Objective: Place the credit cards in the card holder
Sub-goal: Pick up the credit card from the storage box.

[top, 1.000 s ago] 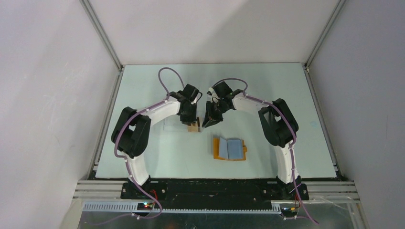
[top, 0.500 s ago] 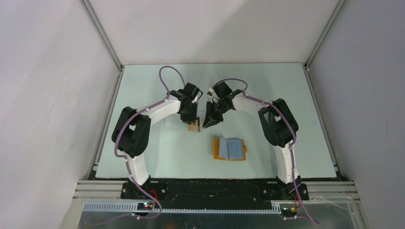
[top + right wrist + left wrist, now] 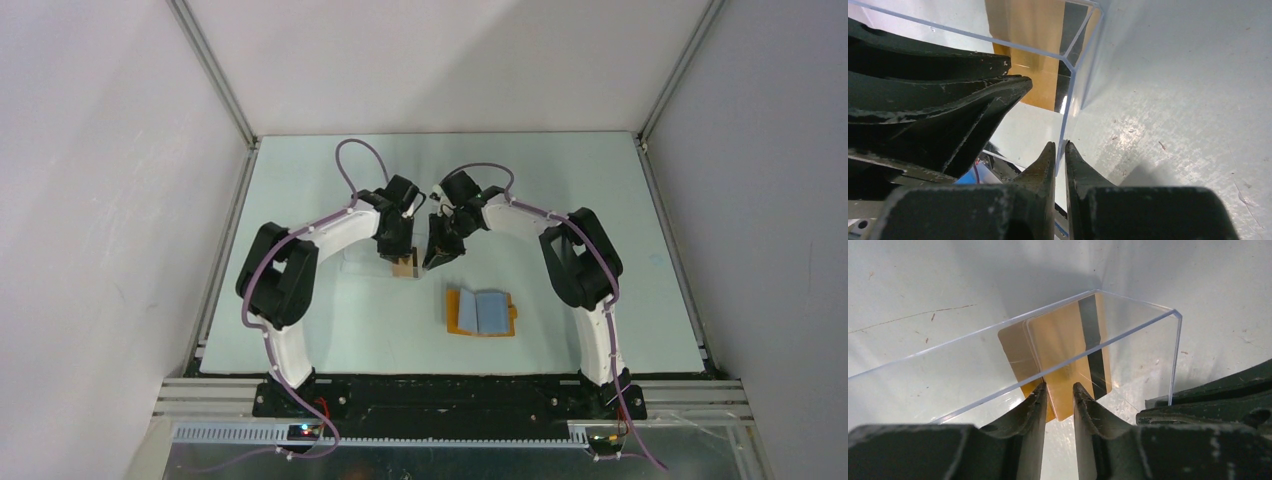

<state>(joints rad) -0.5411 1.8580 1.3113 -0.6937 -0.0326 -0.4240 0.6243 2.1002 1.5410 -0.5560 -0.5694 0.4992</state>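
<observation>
Two tan-orange credit cards (image 3: 1063, 350), one with a black stripe, stand on edge inside a clear plastic case (image 3: 1175, 340) at mid-table. My left gripper (image 3: 1059, 386) hangs over them with its jaws a narrow gap apart, and a corner of the front card shows in that gap. My right gripper (image 3: 1060, 145) is shut on the thin end wall of the case (image 3: 1068, 100), beside the cards (image 3: 1033, 30). From above, both grippers, left (image 3: 402, 255) and right (image 3: 436, 262), meet over the cards (image 3: 404, 266). The card holder (image 3: 481, 313) lies open and flat nearer the arm bases, blue panels up.
The left arm's dark fingers (image 3: 948, 100) crowd the left of the right wrist view. The right gripper's body (image 3: 1218, 400) sits close at the lower right of the left wrist view. White walls enclose the pale table (image 3: 600, 200) on three sides.
The right gripper's jaws have drawn closer together onto the case wall, and the right arm has edged slightly left. The left gripper and the card holder have stayed put.
</observation>
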